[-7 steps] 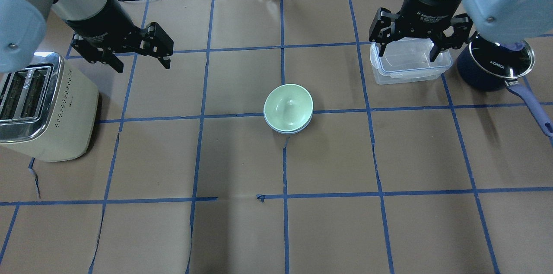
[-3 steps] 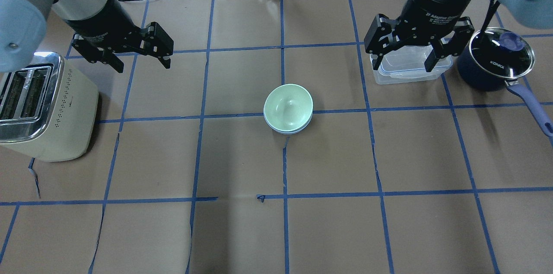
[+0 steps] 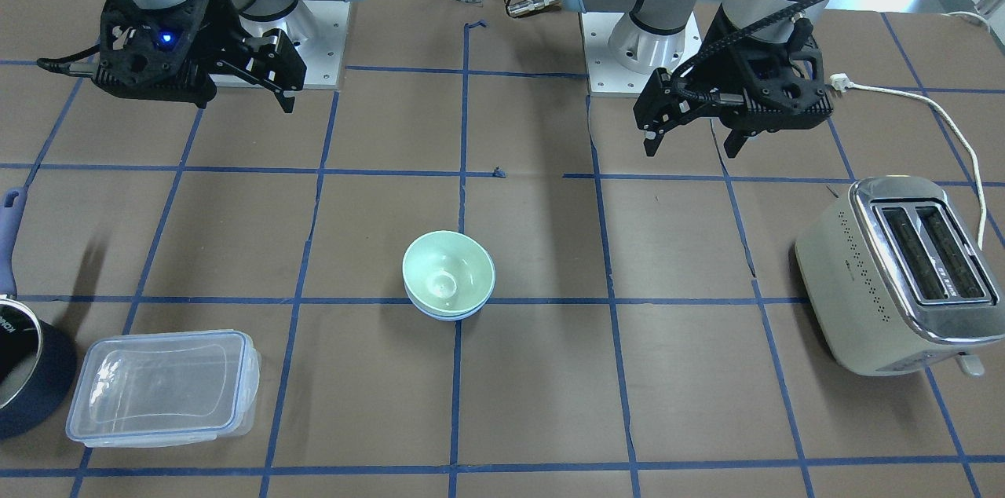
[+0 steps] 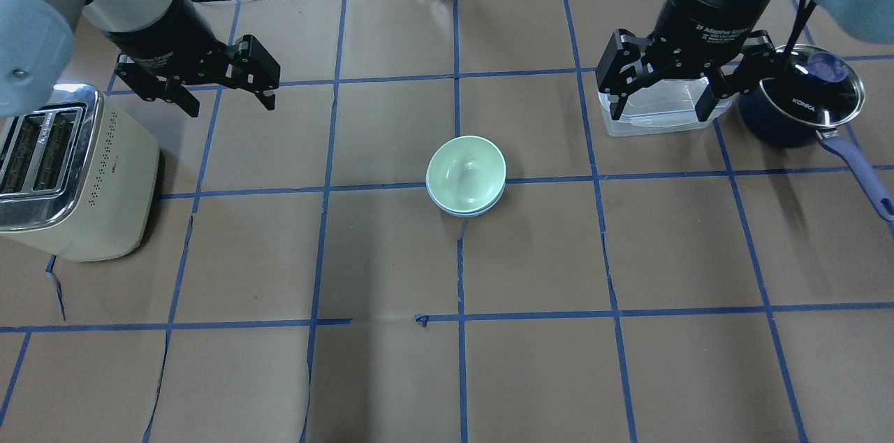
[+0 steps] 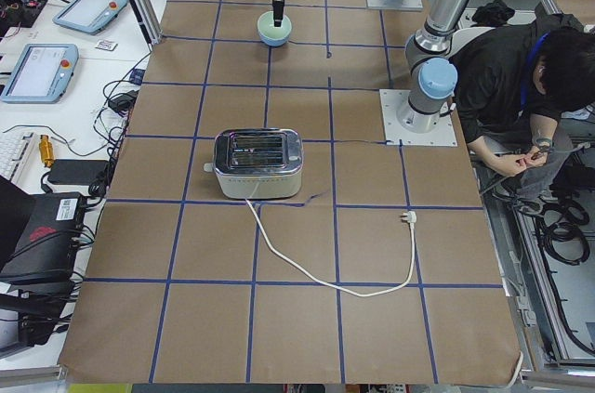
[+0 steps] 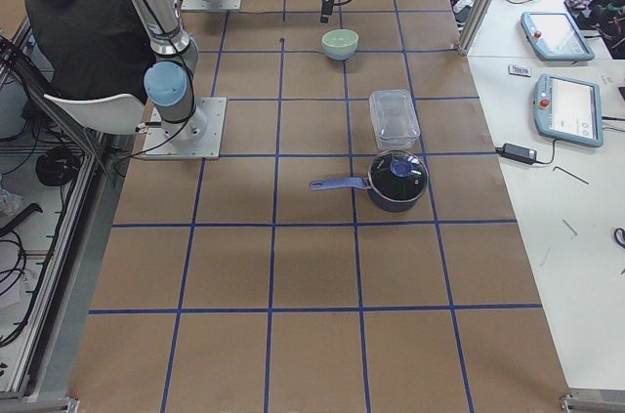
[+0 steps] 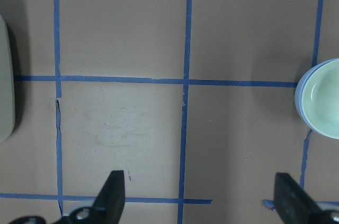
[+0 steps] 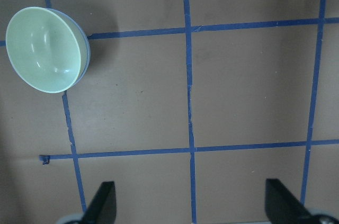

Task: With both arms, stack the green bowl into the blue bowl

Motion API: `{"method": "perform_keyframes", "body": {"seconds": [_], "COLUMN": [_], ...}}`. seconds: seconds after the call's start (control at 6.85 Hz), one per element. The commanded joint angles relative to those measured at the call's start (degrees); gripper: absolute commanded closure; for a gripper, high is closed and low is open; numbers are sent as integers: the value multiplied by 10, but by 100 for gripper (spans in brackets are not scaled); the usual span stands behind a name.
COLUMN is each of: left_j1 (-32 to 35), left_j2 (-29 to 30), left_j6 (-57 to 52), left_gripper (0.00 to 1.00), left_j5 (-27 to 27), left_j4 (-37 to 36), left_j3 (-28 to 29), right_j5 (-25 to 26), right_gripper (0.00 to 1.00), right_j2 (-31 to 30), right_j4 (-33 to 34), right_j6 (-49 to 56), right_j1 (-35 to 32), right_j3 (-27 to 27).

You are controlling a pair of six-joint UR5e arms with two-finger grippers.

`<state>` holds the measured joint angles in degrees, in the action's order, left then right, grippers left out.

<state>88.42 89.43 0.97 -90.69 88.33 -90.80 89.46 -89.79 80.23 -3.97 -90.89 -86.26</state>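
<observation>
At centre, green bowl [image 4: 466, 169] sits in blue bowl [image 4: 462, 212]: stacking looks done. Upper left, left gripper [image 4: 230, 106] and, upper right, right gripper [image 4: 658, 114] gape wide, empty; only parking remains.

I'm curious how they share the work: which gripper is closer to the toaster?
Left. The left gripper hangs open close beside the toaster, on the side facing the green bowl. The right gripper hangs far off on the other side of that bowl.

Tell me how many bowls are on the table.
2. The small pale mint-green plastic bowl sits nested in the same-sized pale sky-blue plastic bowl, at the scene's centre. No others show.
</observation>
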Motion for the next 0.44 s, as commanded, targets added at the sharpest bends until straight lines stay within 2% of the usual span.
{"method": "perform_keyframes", "body": {"seconds": [0.0, 0.29], "left_j1": [0, 0], "left_j2": [-1, 0], "left_j6": [0, 0], "left_gripper": [0, 0], "left_j5": [0, 0], "left_j4": [0, 0], "left_j3": [-1, 0], "right_j5": [10, 14], "right_gripper": [0, 0], "right_j2": [-1, -1], "right_j4": [-1, 5], "right_j6": [-2, -7], "right_j1": [0, 2], "right_j3": [1, 4]}}
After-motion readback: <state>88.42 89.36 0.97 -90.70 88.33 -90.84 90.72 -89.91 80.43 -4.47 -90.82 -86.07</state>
